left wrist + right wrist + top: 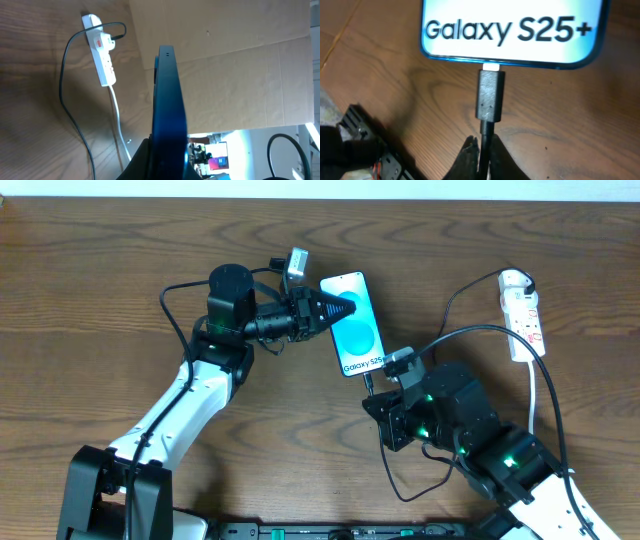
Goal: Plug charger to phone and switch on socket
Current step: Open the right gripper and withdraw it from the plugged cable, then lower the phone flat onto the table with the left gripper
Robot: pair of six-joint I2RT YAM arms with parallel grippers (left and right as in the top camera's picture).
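- The phone [356, 330] is held screen-up in the air above the middle of the table [120, 250], a little toward the far edge. Its "Galaxy S25+" end points at the near edge.
- The left gripper [338, 309] reaches in from the left and is clenched on the phone, gripping its long edge. In the left wrist view the phone shows edge-on between the fingers.
- The right gripper [483, 147] sits just below the phone's lettered end. It is pinched tight on the charger [491, 95], holding the thin cable right behind the black plug body.
- The plug's silver tip meets the middle of the phone's lower edge, with a thin strip of metal showing. I cannot tell whether it is fully seated.
- The socket [522, 315] lies near the far right corner of the table, well apart from the phone.
- A black plug sits at the socket's far end, and a white cord [117, 120] leaves its near end.
- The socket has red marks on its face, but I cannot tell whether it is switched on.
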